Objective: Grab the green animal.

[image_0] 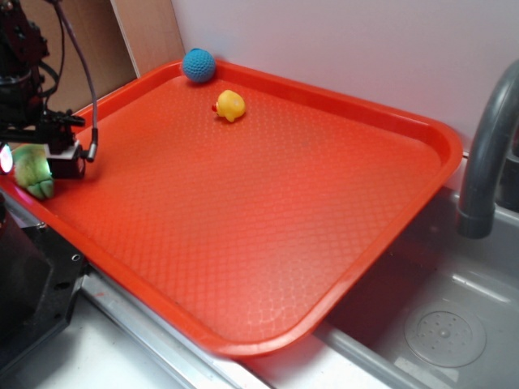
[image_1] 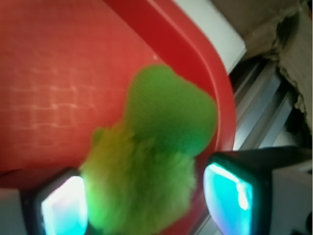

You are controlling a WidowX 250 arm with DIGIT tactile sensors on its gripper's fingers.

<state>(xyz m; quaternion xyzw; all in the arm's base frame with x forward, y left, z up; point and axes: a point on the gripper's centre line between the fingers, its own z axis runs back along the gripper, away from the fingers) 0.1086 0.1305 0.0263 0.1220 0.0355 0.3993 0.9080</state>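
The green animal, a fuzzy yellow-green plush with a darker green part, lies at the far left corner of the red tray, against its rim. My gripper stands open over it, one finger on each side. In the wrist view the green animal fills the space between the glowing pads. The left pad is at its fur. A strip of red tray still shows between the plush and the right pad.
A blue crocheted ball and a yellow rubber duck sit near the tray's far edge. A grey faucet and a sink basin lie to the right. Cardboard leans behind the tray.
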